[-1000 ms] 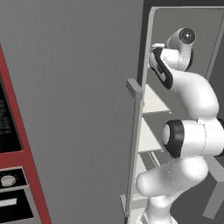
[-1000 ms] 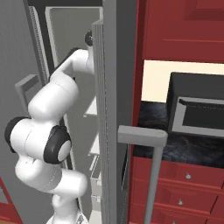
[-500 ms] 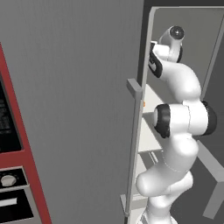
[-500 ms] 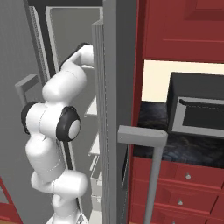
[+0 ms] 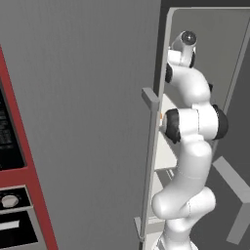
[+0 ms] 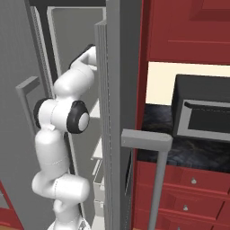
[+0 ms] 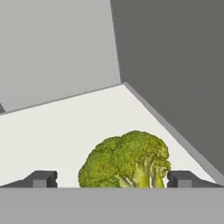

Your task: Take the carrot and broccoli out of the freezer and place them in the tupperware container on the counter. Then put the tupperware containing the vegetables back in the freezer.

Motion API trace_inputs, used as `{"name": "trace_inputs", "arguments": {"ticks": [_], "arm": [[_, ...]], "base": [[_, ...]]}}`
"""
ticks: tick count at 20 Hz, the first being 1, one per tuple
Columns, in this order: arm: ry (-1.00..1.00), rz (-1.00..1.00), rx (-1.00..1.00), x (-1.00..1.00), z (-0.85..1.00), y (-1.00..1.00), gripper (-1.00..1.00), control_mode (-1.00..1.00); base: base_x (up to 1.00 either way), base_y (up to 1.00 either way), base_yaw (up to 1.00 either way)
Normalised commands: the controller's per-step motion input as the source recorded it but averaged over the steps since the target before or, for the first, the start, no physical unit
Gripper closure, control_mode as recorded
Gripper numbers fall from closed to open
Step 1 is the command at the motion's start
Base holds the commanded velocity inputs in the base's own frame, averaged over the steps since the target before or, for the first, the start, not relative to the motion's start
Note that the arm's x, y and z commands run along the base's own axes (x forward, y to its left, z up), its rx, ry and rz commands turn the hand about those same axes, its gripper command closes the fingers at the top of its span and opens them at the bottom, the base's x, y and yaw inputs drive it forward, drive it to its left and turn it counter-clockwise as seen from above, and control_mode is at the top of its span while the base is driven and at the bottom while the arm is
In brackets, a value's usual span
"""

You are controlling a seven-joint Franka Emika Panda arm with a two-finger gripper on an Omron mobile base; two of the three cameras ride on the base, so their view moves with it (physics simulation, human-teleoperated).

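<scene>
In the hand view the broccoli [image 7: 127,162], a lumpy yellow-green floret with a pale stem, lies on the white shelf [image 7: 65,127] inside the freezer [image 5: 88,122]. My gripper [image 7: 111,178] is open, with one fingertip on each side of the floret and a gap between only the left tip and it; the right tip is right up against it. From the base views my arm [image 5: 193,122] reaches up into the open freezer [image 6: 114,112]. A tiny orange speck, possibly the carrot [image 5: 160,116], shows at shelf level by the door edge. The counter [image 6: 188,152] lies to the right. The tupperware container is out of view.
The freezer's grey side and back walls [image 7: 175,65] close in right of the broccoli. A long grey bar handle [image 6: 159,179] stands in front of the red drawers [image 6: 188,197]. A black microwave [image 6: 204,112] sits on the counter, and a red-framed oven [image 5: 14,195] is at far left.
The arm has folded upright and closer to the freezer opening. Its elbow swung in towards the door edge and the wrist pushed further inside.
</scene>
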Motion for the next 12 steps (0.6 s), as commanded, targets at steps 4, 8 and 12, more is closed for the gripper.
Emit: {"name": "trace_inputs", "arguments": {"ticks": [4,8,12], "arm": [[0.00,-0.01,0.00,0.31,-0.19,-0.40,1.00,-1.00],[-0.03,0.00,0.06,-0.16,-0.09,-0.26,1.00,-1.00],[-0.15,0.00,0.05,-0.99,0.00,-0.07,1.00,-1.00]], "base": [[0.00,0.00,0.00],[0.00,0.00,0.00],[0.00,0.00,0.00]]}}
